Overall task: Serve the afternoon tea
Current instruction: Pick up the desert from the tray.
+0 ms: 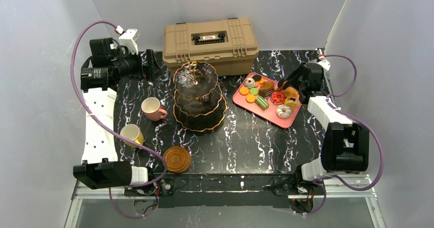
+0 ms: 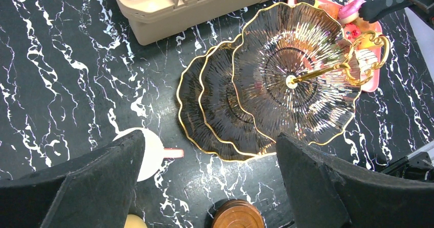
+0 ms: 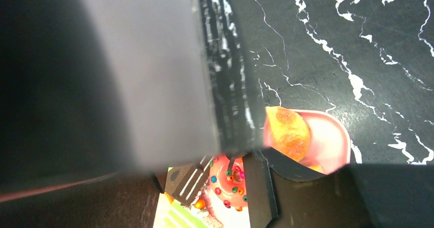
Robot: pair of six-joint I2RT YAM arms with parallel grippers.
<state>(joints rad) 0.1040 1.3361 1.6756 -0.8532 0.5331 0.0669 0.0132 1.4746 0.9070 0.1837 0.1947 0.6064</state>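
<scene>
Stand beneath wide-spread left pincer, right pincer at pastry tray, half-closed

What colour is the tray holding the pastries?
Pink. The tray shows best in the top external view.

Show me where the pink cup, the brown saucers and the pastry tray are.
pink cup (image 1: 150,107): top external view, on its pale inside.
brown saucers (image 1: 177,159): top external view, middle of the top saucer.
pastry tray (image 1: 271,114): top external view, bare pink floor near its front edge.
</scene>
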